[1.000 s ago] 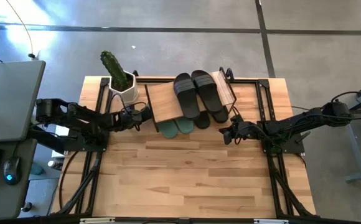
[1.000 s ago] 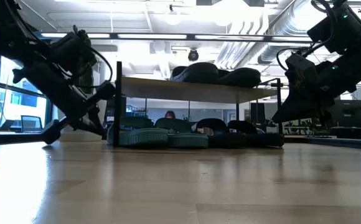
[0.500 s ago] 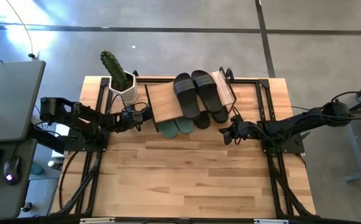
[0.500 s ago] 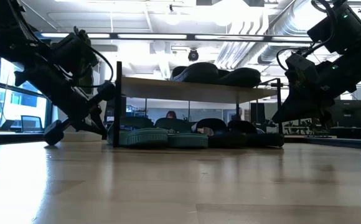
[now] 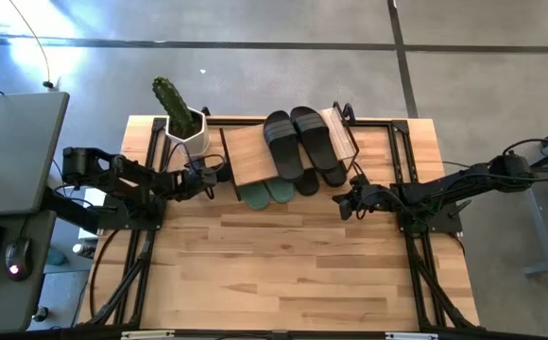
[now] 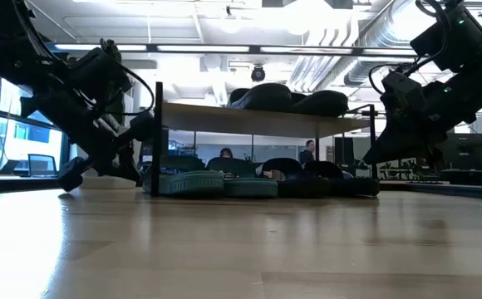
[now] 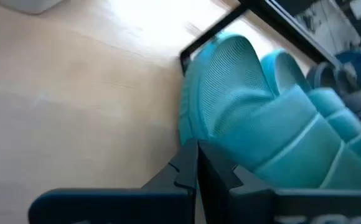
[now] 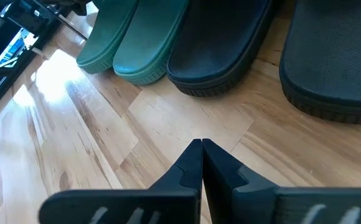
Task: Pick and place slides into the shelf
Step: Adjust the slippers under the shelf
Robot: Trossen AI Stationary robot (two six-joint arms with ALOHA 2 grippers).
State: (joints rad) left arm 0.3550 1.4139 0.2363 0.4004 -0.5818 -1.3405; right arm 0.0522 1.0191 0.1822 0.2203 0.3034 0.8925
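The shelf (image 5: 255, 151) stands at the table's far middle. Two black slides (image 5: 298, 142) lie on its top board. Under the board, two green slides (image 5: 265, 194) and two black slides (image 8: 224, 43) lie side by side, their heels sticking out toward the near edge. My left gripper (image 7: 196, 163) is shut and empty. It hangs close beside the shelf's left post (image 6: 158, 133), with the green slides (image 7: 243, 106) just beyond its tips. My right gripper (image 8: 202, 149) is shut and empty too, above the bare wood in front of the black slides.
A white pot with a cactus (image 5: 184, 123) stands left of the shelf, right behind my left arm. Black frame rails (image 5: 132, 255) (image 5: 425, 264) run along both table sides. Bare wood (image 5: 283, 274) fills the near half. A person (image 6: 307, 151) shows far off in the room.
My left gripper has rolled a little about its own pointing line and tipped slightly, staying beside the shelf's left post. A person has come into view in the room behind.
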